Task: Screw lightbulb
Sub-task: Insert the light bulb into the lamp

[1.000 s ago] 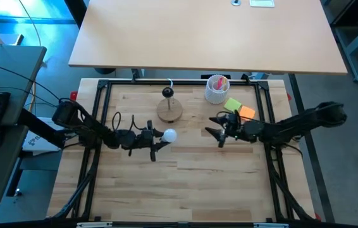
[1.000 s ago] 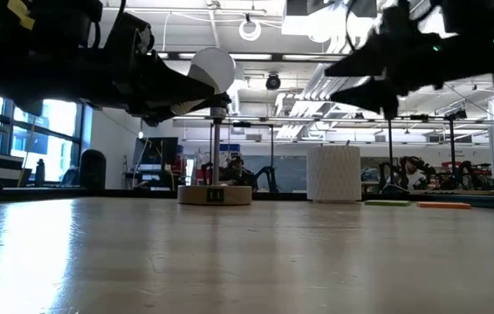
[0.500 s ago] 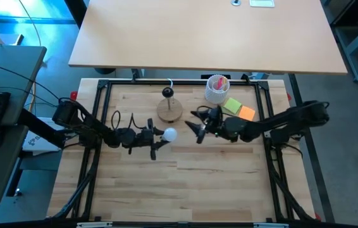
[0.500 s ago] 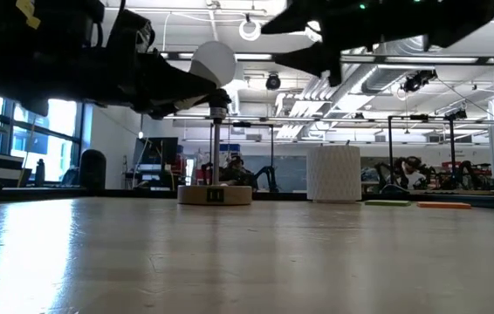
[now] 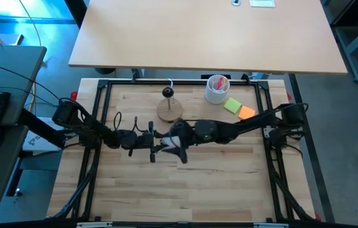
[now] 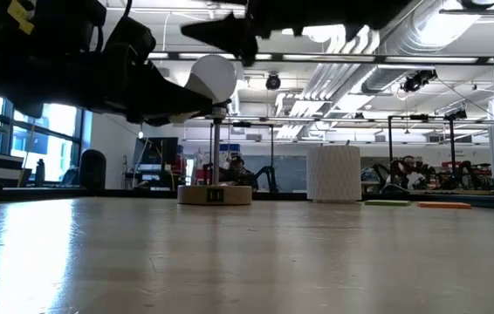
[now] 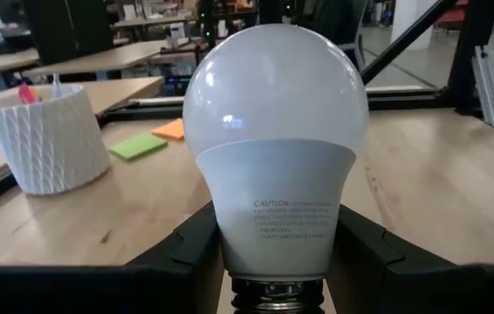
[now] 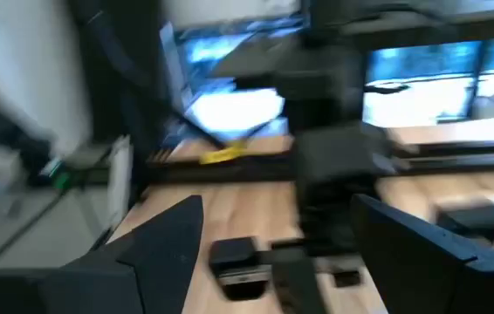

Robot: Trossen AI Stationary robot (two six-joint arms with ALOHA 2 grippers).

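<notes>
The white lightbulb [image 7: 275, 131] is held by my left gripper [image 7: 275, 262], which is shut on it above the middle of the table. It also shows in the low view [image 6: 213, 76], high above the tabletop. In the high view it is partly hidden under my right gripper [image 5: 177, 139]. My right gripper [image 6: 222, 30] is open and empty [image 8: 286, 244] and stands just above the bulb and the left gripper. The wooden disc stand [image 5: 169, 110] with its upright socket post [image 6: 216, 153] rests on the table, beyond the bulb toward the far edge. My left gripper pinches the bulb's white lower body [image 7: 275, 249], just above the screw base [image 7: 275, 296], between its two fingers [image 7: 193, 255]. The fingers come roughly level from the table's left. The bulb's round end points up, and the bulb is lifted clear of the table.
A white ribbed cup [image 5: 217, 88] with pink contents stands at the far right, with a green sticky note [image 5: 232, 104] and an orange one [image 5: 246, 113] beside it. A black frame [image 5: 103, 95] borders the table. The near half of the tabletop [image 5: 185, 190] is bare wood.
My right gripper has gone toward the table's left edge, from beside the sticky notes to a place over the bulb and my left gripper. The bulb has stayed where it was.
</notes>
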